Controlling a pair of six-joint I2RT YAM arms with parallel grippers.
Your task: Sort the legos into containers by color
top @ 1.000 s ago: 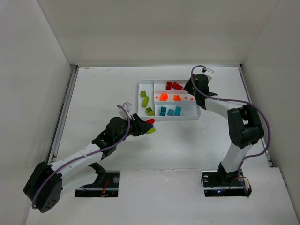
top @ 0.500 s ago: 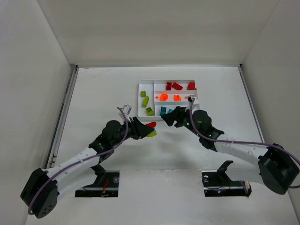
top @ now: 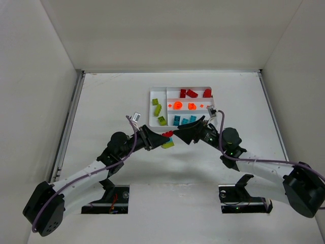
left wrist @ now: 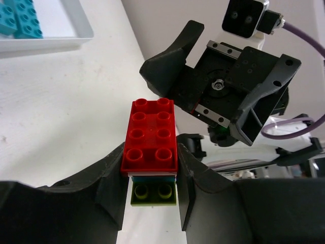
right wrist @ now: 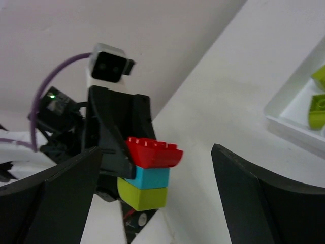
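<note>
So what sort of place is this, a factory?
Probably a robot test cell in a lab: plain white walls box in a table, the left arm and right arm are bolted at its edge, and a tray holds colour-sorted toy bricks.

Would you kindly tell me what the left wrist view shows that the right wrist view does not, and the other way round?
Only the left wrist view shows the eight studs on the red brick from above, teal bricks in the tray corner, and the right gripper head-on, open. Only the right wrist view shows the stack side-on, with a middle teal brick between the red one and a lime brick, plus lime pieces in the tray. Both show the left gripper clamping that stack.
</note>
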